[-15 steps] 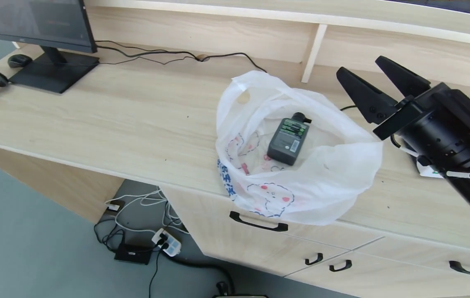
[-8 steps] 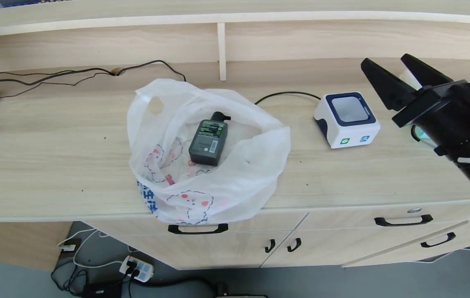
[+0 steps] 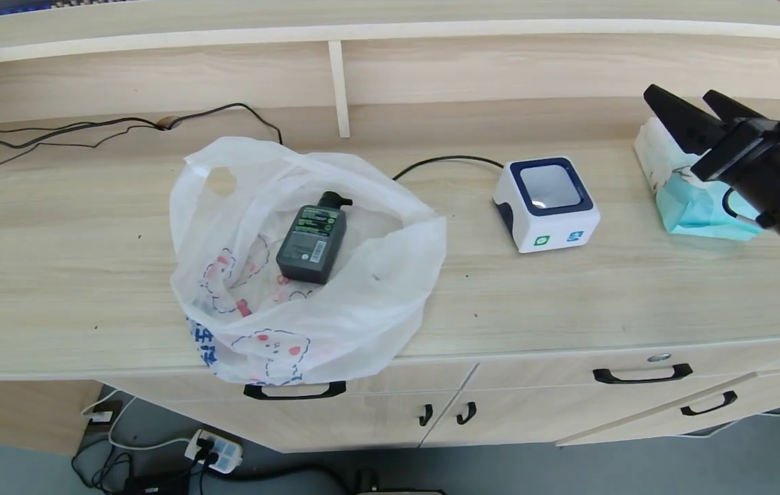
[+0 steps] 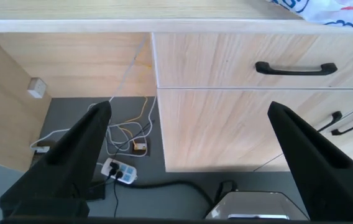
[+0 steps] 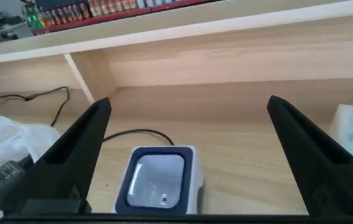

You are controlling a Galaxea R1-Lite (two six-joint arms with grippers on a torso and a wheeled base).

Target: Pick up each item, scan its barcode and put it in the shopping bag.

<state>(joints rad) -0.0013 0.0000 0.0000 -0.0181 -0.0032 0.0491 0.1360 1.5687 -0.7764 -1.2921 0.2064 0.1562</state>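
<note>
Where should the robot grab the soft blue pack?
From above, across its two long sides near the middle. The pack lies flat on the counter and is longer than it is wide, so the narrow way is probably easiest to pinch.

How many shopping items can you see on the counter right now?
2. A dark bottle lies inside the shopping bag; a tissue pack sits at the counter's right end, partly hidden by the right claw. The bag's folds may hide more.
</note>
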